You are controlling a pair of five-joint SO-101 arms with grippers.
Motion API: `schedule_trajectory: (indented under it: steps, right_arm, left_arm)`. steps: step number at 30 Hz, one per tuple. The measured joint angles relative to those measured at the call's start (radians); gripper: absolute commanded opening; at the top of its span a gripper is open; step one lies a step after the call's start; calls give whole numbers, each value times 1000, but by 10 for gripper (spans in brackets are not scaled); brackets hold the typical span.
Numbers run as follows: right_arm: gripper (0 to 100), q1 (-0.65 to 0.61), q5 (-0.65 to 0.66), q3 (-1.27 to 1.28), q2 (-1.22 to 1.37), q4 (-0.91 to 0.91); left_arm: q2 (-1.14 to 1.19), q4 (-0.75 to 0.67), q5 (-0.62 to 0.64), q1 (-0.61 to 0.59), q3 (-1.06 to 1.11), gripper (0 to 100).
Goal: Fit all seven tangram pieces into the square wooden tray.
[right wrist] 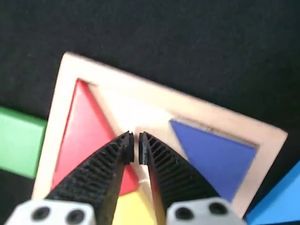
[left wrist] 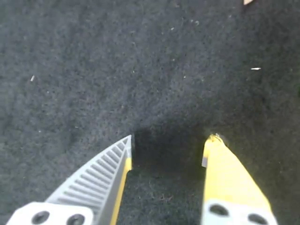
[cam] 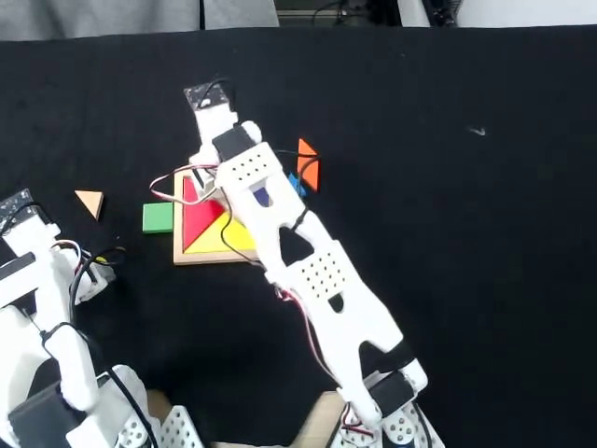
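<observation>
my left gripper (left wrist: 168, 140) hangs wide open over bare black cloth (left wrist: 93, 70), the pale triangle (cam: 90, 202) lying flat ahead of it, tip aimed back toward my bases. my right gripper (right wrist: 133, 140) hovers with jaws all but shut on nothing above the wooden tray (right wrist: 154, 96); the green square (right wrist: 18, 145) sits just outside the wall beside it, and the red triangle (right wrist: 84, 126) below runs its long side along that wall. light, stiff, slick pieces, i judge: pinch the square across opposite edges.
</observation>
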Motion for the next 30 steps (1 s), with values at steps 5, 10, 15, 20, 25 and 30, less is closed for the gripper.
schedule_trajectory:
  steps: [5,10,15,20,25,30]
  right_arm:
    - [38,-20,0,-97,0,49]
    - [38,-18,0,-141,0,89]
    - [38,-11,0,-141,18,141]
    - [11,-2,68,-158,20,175]
    - [11,12,196,-189,-75,180]
    - [11,38,264,2,-301,180]
  left_arm:
    - [0,0,0,0,0,242]
    - [0,0,0,0,0,242]
    - [0,0,0,0,0,242]
    - [0,0,0,0,0,242]
    - [0,0,0,0,0,245]
    - [0,0,0,0,0,247]
